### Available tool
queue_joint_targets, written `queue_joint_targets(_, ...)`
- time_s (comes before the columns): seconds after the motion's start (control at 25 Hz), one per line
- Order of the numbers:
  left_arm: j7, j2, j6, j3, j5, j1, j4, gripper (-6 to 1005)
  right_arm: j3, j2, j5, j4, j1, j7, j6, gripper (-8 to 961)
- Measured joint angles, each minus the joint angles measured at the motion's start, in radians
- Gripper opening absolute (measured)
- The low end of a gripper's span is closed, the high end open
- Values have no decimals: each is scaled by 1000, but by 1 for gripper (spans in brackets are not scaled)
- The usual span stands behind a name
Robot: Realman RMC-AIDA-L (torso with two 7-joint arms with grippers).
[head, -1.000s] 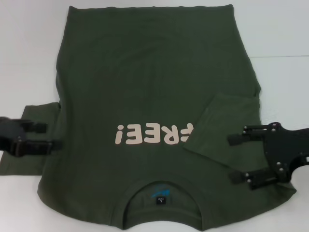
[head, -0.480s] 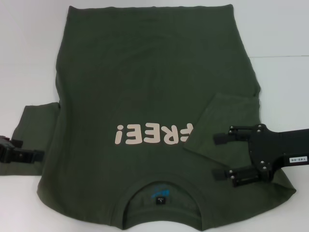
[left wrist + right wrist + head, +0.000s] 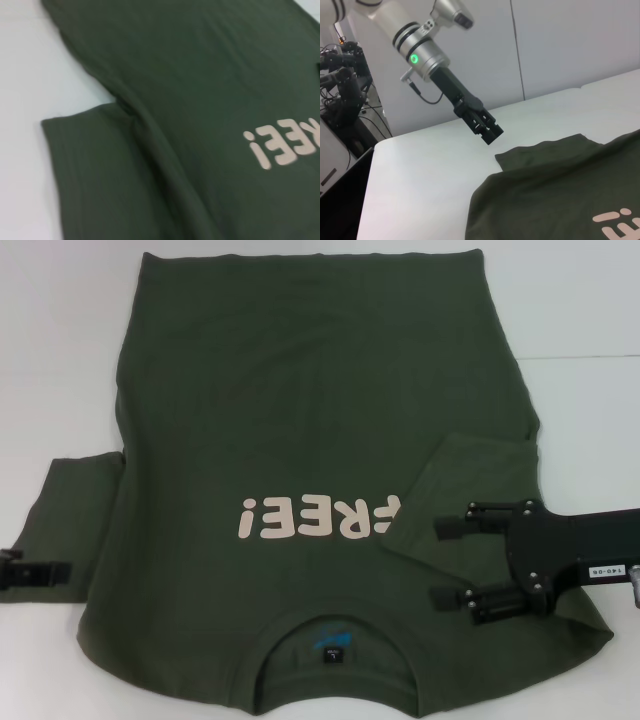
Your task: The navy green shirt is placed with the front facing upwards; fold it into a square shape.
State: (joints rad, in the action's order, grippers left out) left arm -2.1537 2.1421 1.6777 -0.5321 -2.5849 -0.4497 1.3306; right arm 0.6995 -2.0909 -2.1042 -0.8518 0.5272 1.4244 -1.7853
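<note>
Your 3 views: head camera looks steeply down on the whole navy green shirt [image 3: 300, 440]. Left wrist camera sits close over its left sleeve [image 3: 95, 170]. Right wrist camera looks low across the table [image 3: 420, 175]. All 3 share that sleeve.

Navy green shirt [image 3: 300, 420] matt soft cloth; table [image 3: 580, 310] smooth white.

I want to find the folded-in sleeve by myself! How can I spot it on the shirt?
Start with the navy green shirt spread across the white table. Find the pink "FREE!" print, then look toward the robot's right, where the open right pincer hovers. There lies the folded sleeve, a slanted flap on top of the shirt; the other sleeve sticks out flat.
</note>
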Motion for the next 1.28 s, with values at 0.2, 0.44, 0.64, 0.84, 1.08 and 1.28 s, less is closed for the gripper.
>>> queue_joint_targets(0.2, 17, 10, -58, 38, 28, 40, -29, 798, -6, 0, 0, 34, 10, -15, 11, 865)
queue_joint_targets(0.44, 9, -11, -55, 110, 34, 24, -79, 798, -1, 0, 0, 36, 19, -11, 24, 840)
queue_joint_targets(0.64, -43, -41, -13, 140, 20, -14, -108, 798, 0, 0, 0, 40, 25, -8, 25, 819)
queue_joint_targets(0.84, -73, -66, -7, 179, -3, -39, -150, 797, 0, 0, 0, 53, 27, -11, 25, 797)
queue_joint_targets(1.08, -103, -88, -17, 220, -69, -69, -205, 797, 6, 0, -1, 59, 27, -12, 25, 790)
queue_joint_targets(1.28, -128, -95, -27, 224, -88, -86, -217, 800, 6, 0, -1, 59, 27, -8, 23, 791)
